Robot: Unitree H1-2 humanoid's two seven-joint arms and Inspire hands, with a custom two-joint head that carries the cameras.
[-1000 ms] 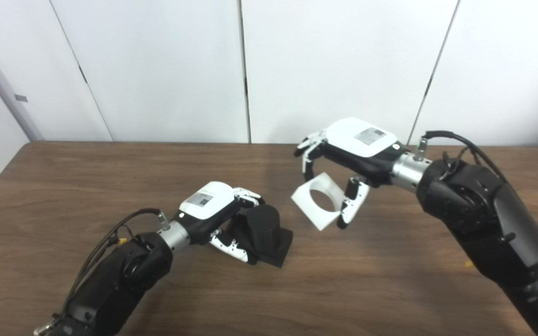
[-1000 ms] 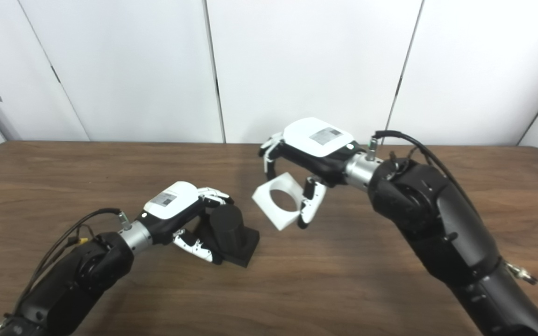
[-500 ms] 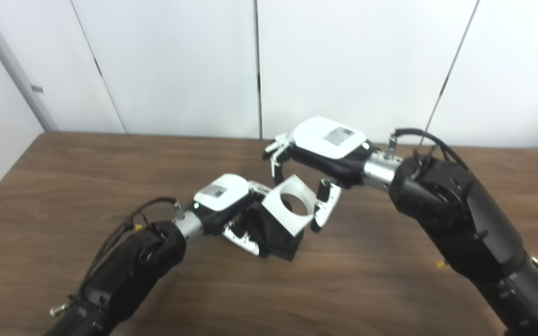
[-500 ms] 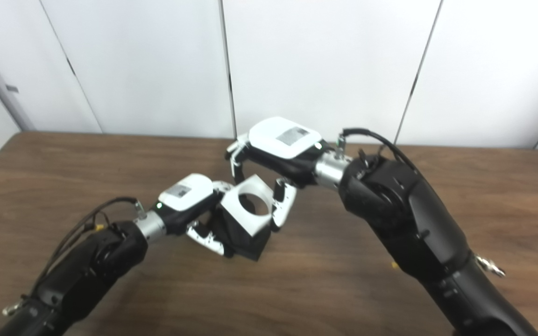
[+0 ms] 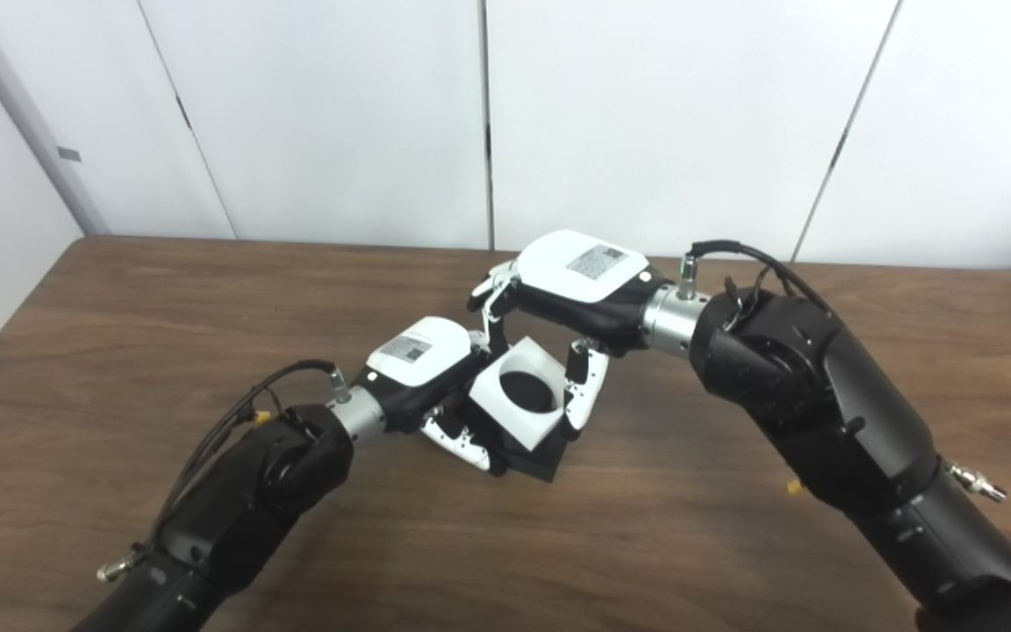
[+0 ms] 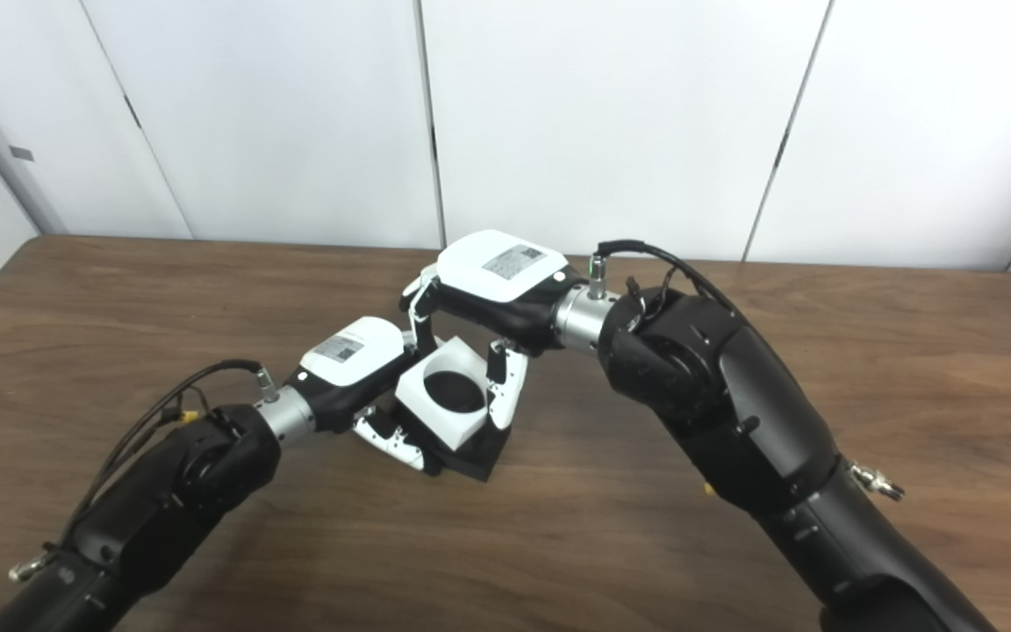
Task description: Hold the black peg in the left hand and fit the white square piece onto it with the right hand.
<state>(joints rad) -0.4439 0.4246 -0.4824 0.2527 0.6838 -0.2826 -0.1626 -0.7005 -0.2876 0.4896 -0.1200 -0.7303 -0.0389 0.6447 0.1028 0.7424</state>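
— How far along are we?

— My left hand (image 5: 422, 364) grips the black plastic peg on its square base (image 5: 530, 458), at the wooden table (image 5: 119, 351)'s centre; my right hand (image 5: 571, 290), at one o'clock, clasps the white square block with a round hole (image 5: 514, 405), sleeved over it.

— What's left?

— Seating fully, I judge; then releasing.

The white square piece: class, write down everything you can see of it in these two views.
The white square piece is a blocky, matte, plastic-looking square with a large round hole through its middle; the hole now shows black inside, the black peg filling it. It sits tilted over the peg's dark square base, just above the wooden table. The right hand grips it from above, fingers at its far corner, thumb on its right edge. The left hand holds the peg beside it.
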